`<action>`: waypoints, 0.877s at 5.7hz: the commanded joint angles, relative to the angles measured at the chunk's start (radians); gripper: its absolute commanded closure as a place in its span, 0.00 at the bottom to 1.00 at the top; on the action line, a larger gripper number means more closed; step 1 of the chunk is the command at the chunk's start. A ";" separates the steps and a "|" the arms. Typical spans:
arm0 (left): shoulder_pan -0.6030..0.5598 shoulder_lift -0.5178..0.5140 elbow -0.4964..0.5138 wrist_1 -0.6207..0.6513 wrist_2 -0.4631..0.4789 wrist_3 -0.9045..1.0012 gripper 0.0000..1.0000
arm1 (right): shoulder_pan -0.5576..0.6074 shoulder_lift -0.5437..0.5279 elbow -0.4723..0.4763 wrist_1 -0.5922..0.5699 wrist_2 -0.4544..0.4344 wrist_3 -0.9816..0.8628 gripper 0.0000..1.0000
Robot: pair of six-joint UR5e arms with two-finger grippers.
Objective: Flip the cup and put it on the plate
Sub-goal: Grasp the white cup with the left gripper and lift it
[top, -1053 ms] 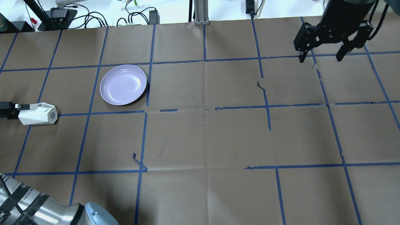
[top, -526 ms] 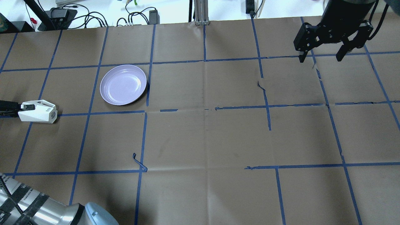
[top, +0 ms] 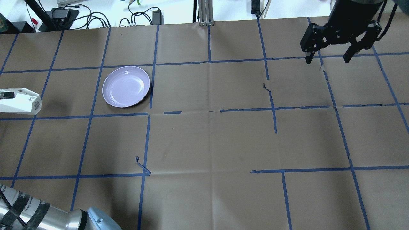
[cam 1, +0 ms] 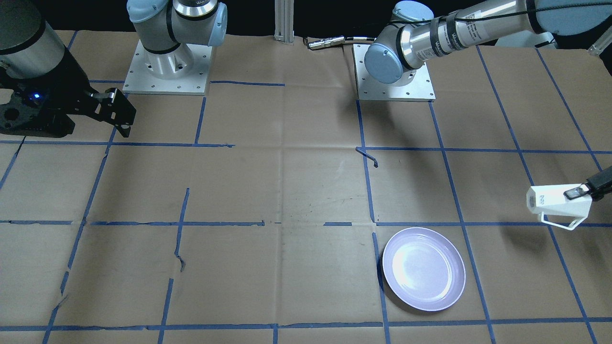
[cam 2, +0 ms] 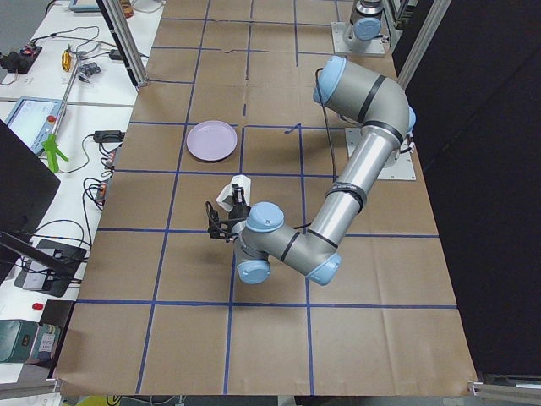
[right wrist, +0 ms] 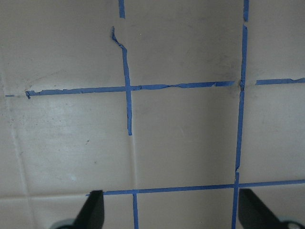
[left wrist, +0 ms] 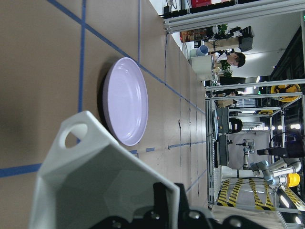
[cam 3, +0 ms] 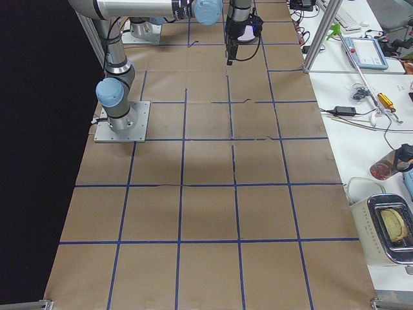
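The white faceted cup (top: 21, 103) lies on its side in the air at the table's far left, its shadow on the paper below. My left gripper (top: 4, 95) is shut on the cup's rim, one finger inside the mouth. In the front-facing view the cup (cam 1: 554, 205) has its thin handle hanging down and the left gripper (cam 1: 578, 192) at its right end. The lavender plate (top: 126, 86) sits on the table to the cup's right, apart from it, and shows beyond the cup (left wrist: 95, 176) in the left wrist view (left wrist: 125, 100). My right gripper (top: 328, 59) is open and empty at the far right.
Brown paper with a blue tape grid covers the table (top: 207, 143). A loose curl of tape (top: 142, 166) sticks up near the front left. Cables and power bricks (top: 96, 17) lie past the far edge. The right wrist view shows only bare paper and its fingers (right wrist: 93, 212).
My left gripper has carried the cup up and to the left, away from the tape line it was on, turning it a little. The plate and right arm have not moved.
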 commanded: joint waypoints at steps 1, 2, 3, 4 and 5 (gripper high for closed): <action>-0.066 0.126 0.000 -0.043 -0.042 -0.138 1.00 | 0.000 0.000 0.000 0.000 0.000 0.000 0.00; -0.156 0.202 -0.006 0.046 -0.036 -0.299 1.00 | 0.000 0.000 0.000 0.000 0.000 0.000 0.00; -0.268 0.259 -0.021 0.253 -0.018 -0.560 1.00 | 0.000 0.000 0.000 0.000 0.000 0.000 0.00; -0.393 0.300 -0.043 0.474 0.145 -0.813 1.00 | 0.000 0.000 0.000 0.000 0.000 0.000 0.00; -0.528 0.338 -0.084 0.667 0.269 -1.024 1.00 | 0.000 0.000 0.000 0.000 0.000 0.000 0.00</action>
